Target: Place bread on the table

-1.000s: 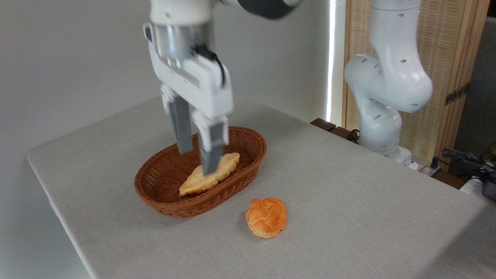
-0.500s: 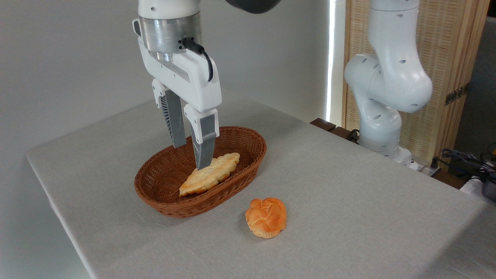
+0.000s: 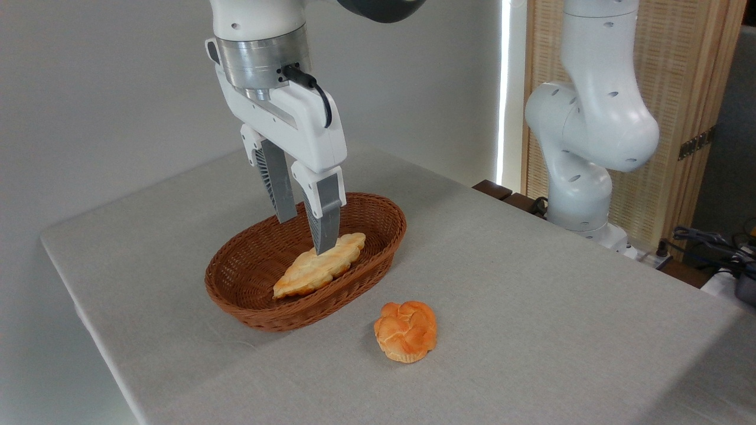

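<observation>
The bread (image 3: pixel 406 330), a small round orange-brown bun with a knotted top, lies on the grey cloth table (image 3: pixel 531 283) in front of the basket, to its right. My gripper (image 3: pixel 306 236) hangs over the brown wicker basket (image 3: pixel 248 295), pointing down, open and holding nothing. Its near fingertip is well above the basket and, in the view, overlaps the middle of a paler golden leaf-shaped pastry (image 3: pixel 319 265) lying inside the basket. The bun is well clear of my fingers, lower right of them.
The arm's white base (image 3: pixel 585 147) rises at the table's far right edge. Behind it stands a wooden slatted screen (image 3: pixel 679 88). Cables and dark gear (image 3: pixel 714 242) lie off the right edge. The table's left and front edges are well away from the basket.
Over the last second the gripper rose and shifted left over the basket, then came back slightly right and down. Its fingers stay open. Bun and pastry have not moved.
</observation>
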